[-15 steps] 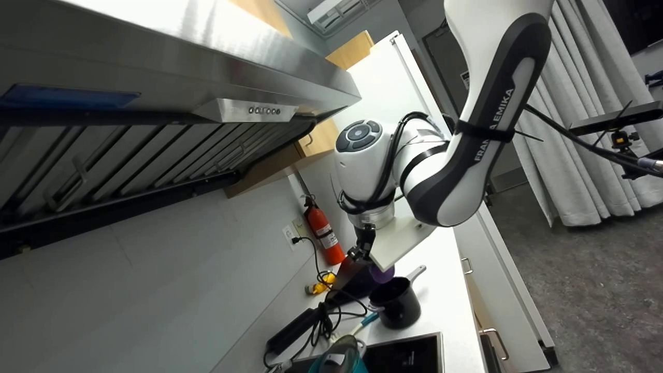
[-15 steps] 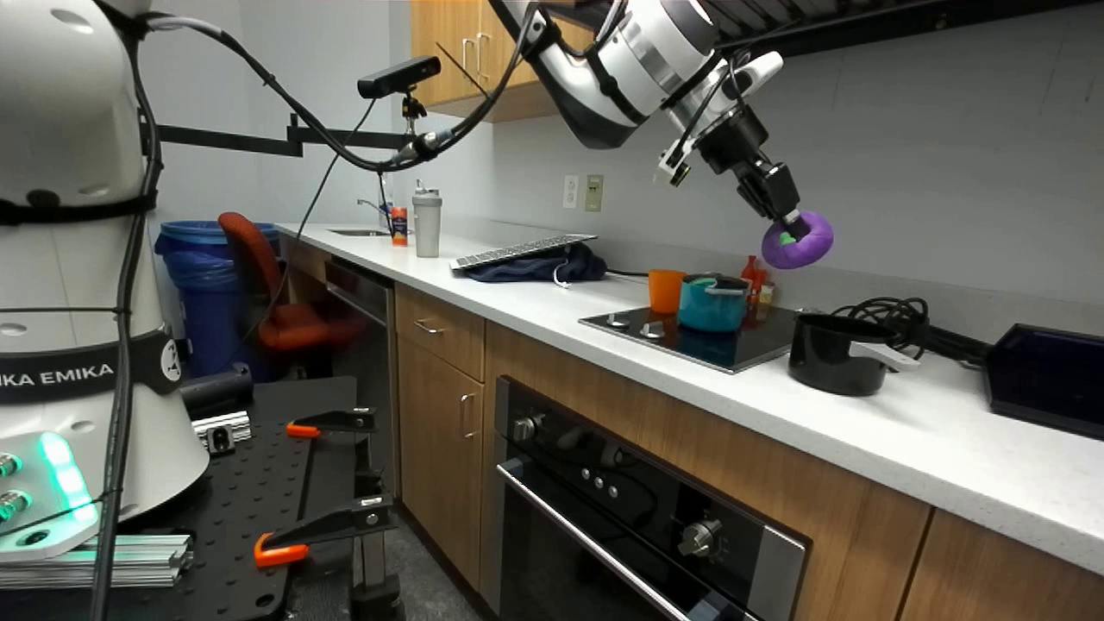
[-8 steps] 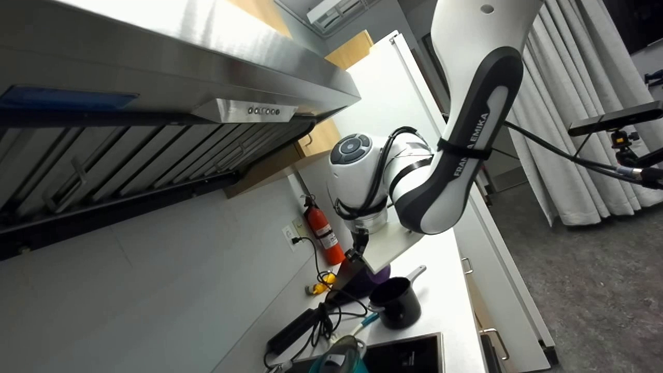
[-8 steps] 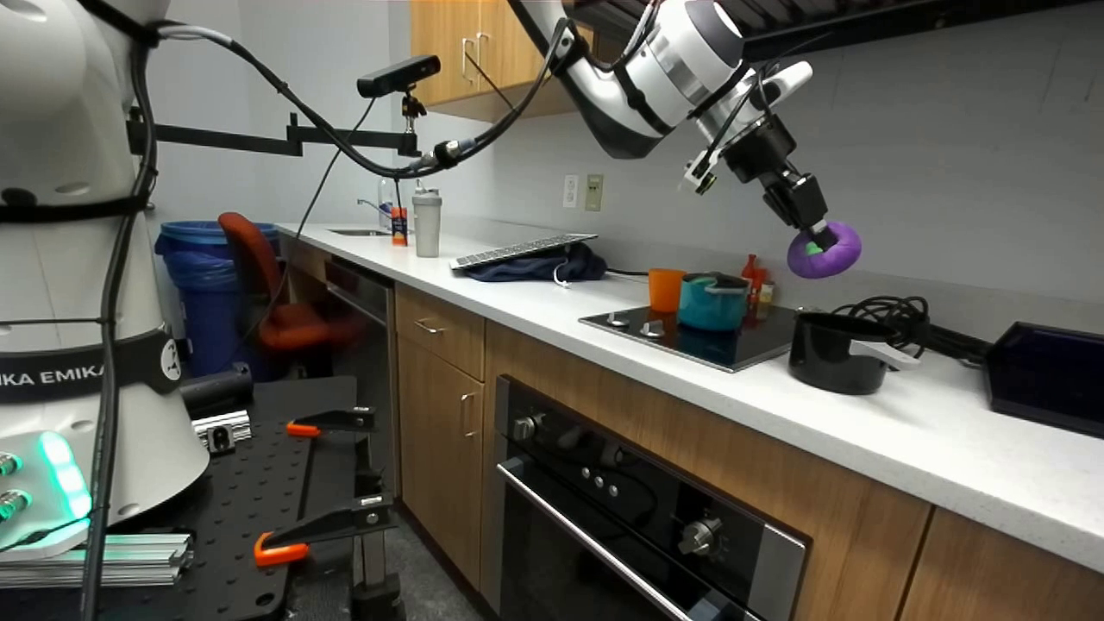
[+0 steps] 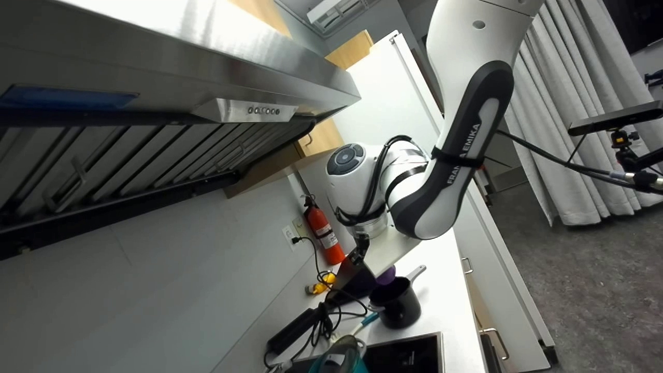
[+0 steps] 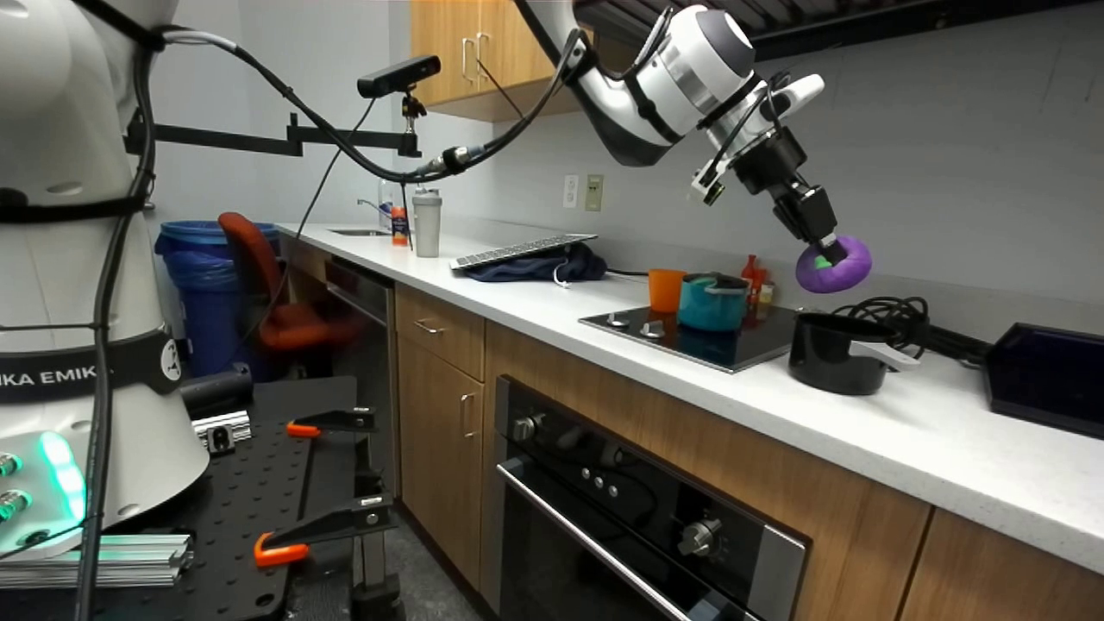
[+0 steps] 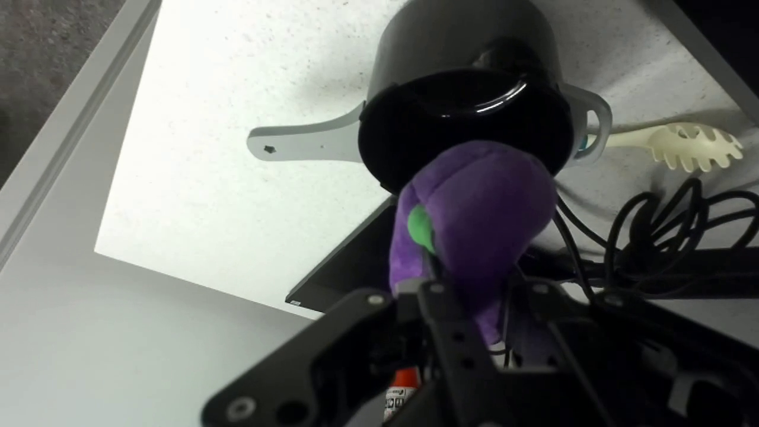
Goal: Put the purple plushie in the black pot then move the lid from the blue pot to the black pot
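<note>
The purple plushie [image 6: 852,266], ring-like with a green part, is held in my gripper [image 6: 830,250] above the black pot [image 6: 830,366]. In the wrist view my gripper's fingers [image 7: 471,290] are closed around part of the plushie [image 7: 492,201]. The plushie covers part of the rim of the open black pot [image 7: 462,47] there. The black pot has a grey long handle [image 7: 308,142]. The blue pot [image 6: 709,310] stands on the cooktop with a dark see-through lid [image 6: 718,281] on it. In an exterior view the plushie [image 5: 386,274] is partly hidden behind a pale panel.
An orange cup [image 6: 666,291] and red bottles [image 6: 752,274] stand by the blue pot on the black cooktop [image 6: 750,349]. Cables [image 6: 897,321] lie behind the black pot. A dark tray [image 6: 1048,379] is right of it. A pasta spoon [image 7: 691,145] lies nearby. A range hood [image 5: 171,67] hangs above.
My gripper, with the plushie held, has moved right and down in an exterior view. The pots have not moved.
</note>
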Motion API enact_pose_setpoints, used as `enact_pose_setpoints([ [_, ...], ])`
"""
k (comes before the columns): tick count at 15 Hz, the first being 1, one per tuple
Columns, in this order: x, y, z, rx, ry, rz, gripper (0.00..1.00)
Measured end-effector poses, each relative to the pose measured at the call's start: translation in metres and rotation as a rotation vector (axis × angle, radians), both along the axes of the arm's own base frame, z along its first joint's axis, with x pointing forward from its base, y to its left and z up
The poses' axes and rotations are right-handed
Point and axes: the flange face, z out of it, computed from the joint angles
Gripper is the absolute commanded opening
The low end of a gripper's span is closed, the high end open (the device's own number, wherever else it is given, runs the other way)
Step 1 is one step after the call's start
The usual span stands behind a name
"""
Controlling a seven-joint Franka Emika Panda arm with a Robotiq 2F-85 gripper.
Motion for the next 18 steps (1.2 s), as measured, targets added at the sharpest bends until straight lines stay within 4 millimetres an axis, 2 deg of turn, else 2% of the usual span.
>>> enact_pose_setpoints([
  [1, 0.001, -0.001, -0.002, -0.001, 0.005, -0.005, 0.45],
  [8, 0.004, 0.0, -0.013, 0.002, 0.027, -0.015, 0.97],
  [9, 0.005, 0.001, -0.014, 0.003, 0.028, -0.014, 1.0],
  [18, 0.007, 0.009, -0.021, 0.004, 0.038, 0.0, 1.0],
])
